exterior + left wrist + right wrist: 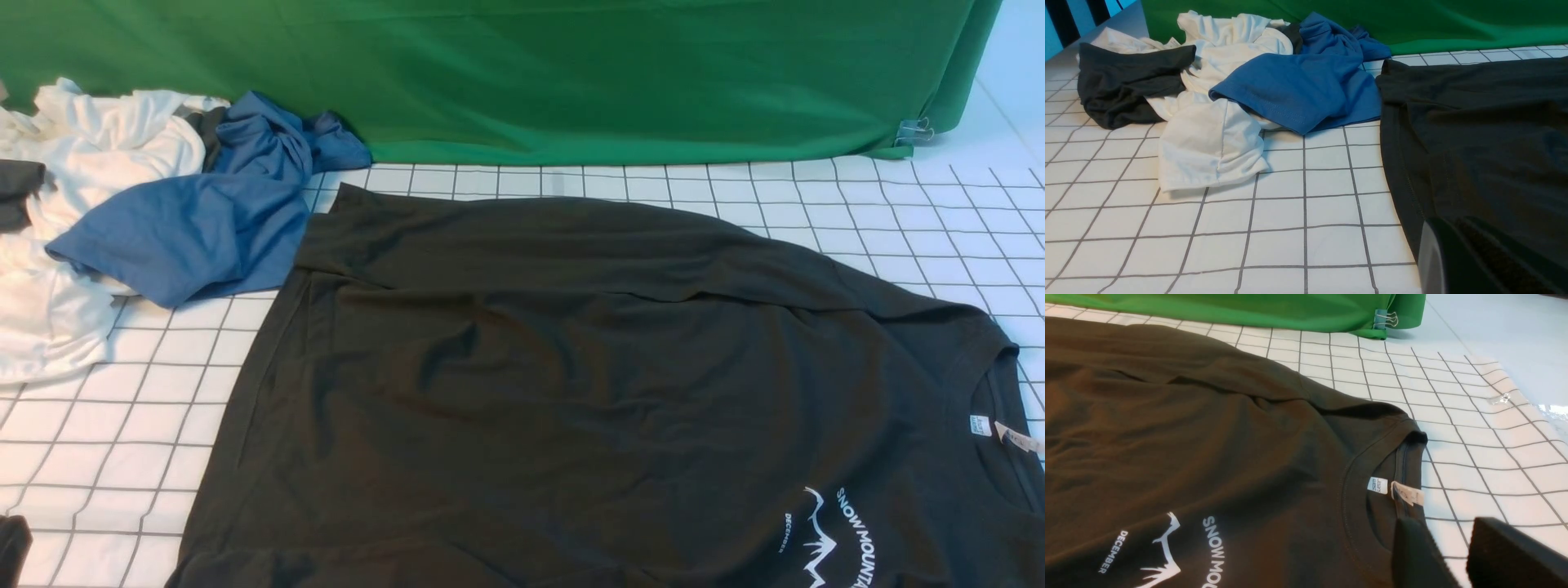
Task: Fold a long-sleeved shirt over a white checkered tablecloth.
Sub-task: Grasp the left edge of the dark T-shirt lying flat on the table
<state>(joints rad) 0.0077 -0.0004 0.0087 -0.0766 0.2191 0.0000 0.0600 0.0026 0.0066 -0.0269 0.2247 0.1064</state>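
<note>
The long-sleeved shirt (531,367), dark charcoal, lies spread flat on the white checkered tablecloth (122,425), collar to the right. Its white print (824,531) and neck tag (980,425) show at the lower right. Only my left gripper's tip appears in the front view, at the lower left edge. In the left wrist view my left gripper (1453,228) is shut, raised above the table near the shirt's hem. In the right wrist view my right gripper (1447,522) is part open, raised well above the table, short of the collar. One finger is over the shirt (1188,437), the other over the tablecloth (1474,457).
A pile of clothes lies at the far left: a blue garment (188,220), a white garment (73,163) and a dark one (1126,85). The green backdrop cloth (571,73) hangs behind, clipped (914,129) at its right end. The tablecloth's right edge (1515,392) meets a plain white surface.
</note>
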